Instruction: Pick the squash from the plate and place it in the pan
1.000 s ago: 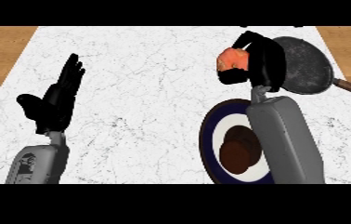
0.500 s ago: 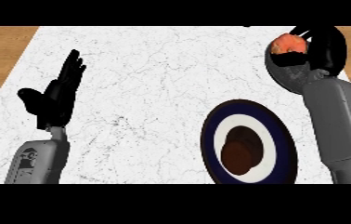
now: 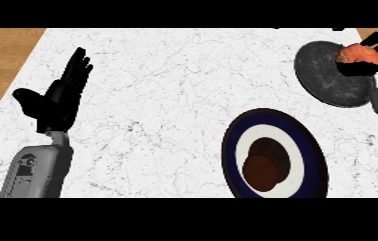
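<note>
1. Over at the far right edge, the squash is up in the right hand, an orange lump with black fingers curled round it above and below.
2. That right hand is grasping the squash directly over the right part of the pan; whether the squash touches the pan's floor cannot be told from here.
3. The pan is a dark grey round dish, sitting on the white marbled surface near its far right corner.
4. Nearer the robot, and apart from the pan, lies the plate, with a navy rim and a white ring inside it.
5. The plate's middle shows dark brown; what the brown is, food or just the plate itself, cannot be made out.
6. The left hand rests at the left side, released, fingers straight and pointing up, thumb out to the left, holding nothing, well apart from plate and pan.
7. A wooden strip shows beyond the surface's left edge.
</note>
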